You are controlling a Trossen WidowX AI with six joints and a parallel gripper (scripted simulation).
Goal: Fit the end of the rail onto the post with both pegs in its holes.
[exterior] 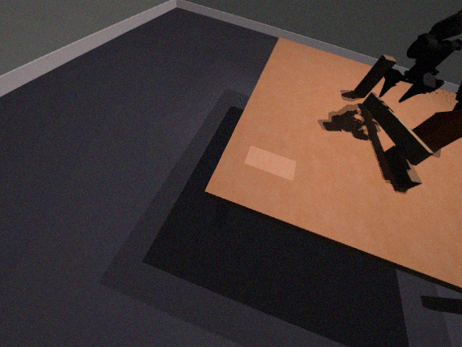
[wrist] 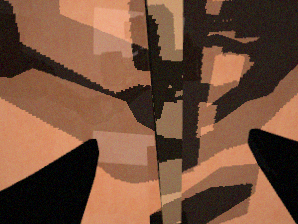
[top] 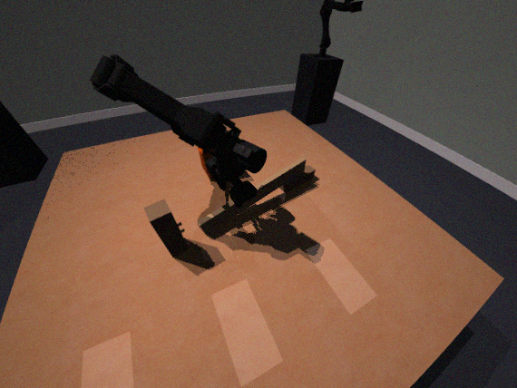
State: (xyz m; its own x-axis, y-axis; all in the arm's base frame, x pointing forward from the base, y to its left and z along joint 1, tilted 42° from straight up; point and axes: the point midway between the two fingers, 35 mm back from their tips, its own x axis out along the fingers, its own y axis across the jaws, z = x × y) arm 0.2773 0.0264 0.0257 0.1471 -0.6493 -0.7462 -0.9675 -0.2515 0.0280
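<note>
Apparently unbranded rail (top: 268, 182) (exterior: 399, 127) (wrist: 171, 120), 2 open fingers (top: 236, 199) (exterior: 390, 99)

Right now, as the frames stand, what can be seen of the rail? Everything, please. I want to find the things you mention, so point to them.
The rail (top: 218, 225) (exterior: 401, 131) (wrist: 171, 120) is a long, straight, narrow bar, apparently wood, pale on top and dark along its shaded side. It slants, far end raised at the footboard block (top: 307, 176) (exterior: 395, 156), near end down on the table, apart from the post (top: 168, 233) (exterior: 374, 77). The open fingers (exterior: 413, 90) flank it without gripping. Its end holes cannot be made out.
</note>
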